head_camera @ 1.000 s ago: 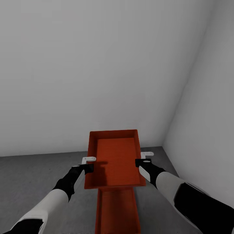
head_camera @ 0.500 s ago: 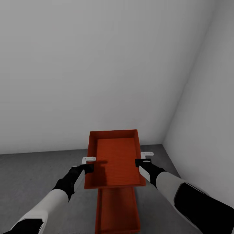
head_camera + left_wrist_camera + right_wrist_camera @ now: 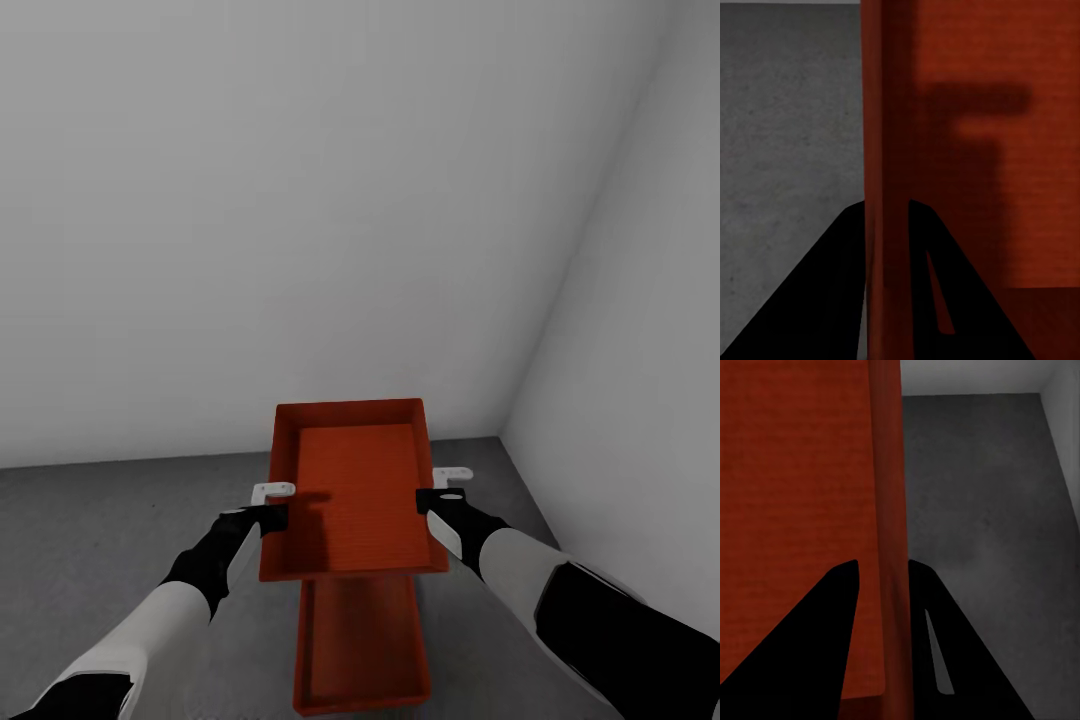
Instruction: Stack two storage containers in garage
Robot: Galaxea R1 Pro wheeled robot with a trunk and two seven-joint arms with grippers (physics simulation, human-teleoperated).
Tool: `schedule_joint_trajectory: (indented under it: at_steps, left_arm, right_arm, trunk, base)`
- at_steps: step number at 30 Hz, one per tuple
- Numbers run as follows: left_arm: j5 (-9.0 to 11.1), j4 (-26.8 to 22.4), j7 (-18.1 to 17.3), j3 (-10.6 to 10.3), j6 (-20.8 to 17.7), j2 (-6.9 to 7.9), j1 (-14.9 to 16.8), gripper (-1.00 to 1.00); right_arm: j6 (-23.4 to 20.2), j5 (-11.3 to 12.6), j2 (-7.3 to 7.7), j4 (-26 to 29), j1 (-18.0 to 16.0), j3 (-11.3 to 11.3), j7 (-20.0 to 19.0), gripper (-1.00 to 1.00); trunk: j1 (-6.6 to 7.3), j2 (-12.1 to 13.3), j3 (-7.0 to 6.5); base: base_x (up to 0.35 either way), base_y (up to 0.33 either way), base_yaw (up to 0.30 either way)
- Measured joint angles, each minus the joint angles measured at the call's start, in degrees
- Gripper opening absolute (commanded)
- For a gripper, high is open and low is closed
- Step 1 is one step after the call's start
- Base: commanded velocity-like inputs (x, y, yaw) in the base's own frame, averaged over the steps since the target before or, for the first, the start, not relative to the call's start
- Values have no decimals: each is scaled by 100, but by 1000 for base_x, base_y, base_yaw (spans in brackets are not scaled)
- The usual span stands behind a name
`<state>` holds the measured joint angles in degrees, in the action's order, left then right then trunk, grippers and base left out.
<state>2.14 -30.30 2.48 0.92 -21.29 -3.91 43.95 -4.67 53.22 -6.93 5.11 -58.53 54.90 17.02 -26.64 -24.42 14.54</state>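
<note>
Orange-red upper container [image 3: 350, 490] hangs pinched by its side walls between my left gripper [image 3: 272, 512] and right gripper [image 3: 438, 497]. Its mate [image 3: 362, 640] lies on the floor [image 3: 90, 530] below and nearer me, long axes parallel.

A plain white wall [image 3: 300, 200] stands straight ahead. A second white wall [image 3: 650, 380] runs along the right side, and the two meet in a corner [image 3: 545, 345] at the right.

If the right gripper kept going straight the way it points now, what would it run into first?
The right gripper is clamped on the side wall of the held container, so that wall blocks it at once. Beyond it, the line probably meets the grey concrete floor before the white wall; depth is unclear.
</note>
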Motion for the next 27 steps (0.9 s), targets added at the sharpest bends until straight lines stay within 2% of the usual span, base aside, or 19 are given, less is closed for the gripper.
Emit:
schedule_joint_trajectory:
  at_steps: [27]
  left_arm:
    - [-5,0,0,3,0,-3,0,-100]
  right_arm:
    - [-1,-5,2,0,0,-4,-3,-100]
  trunk:
    - [0,-1,251]
  base:
    - [0,0,0]
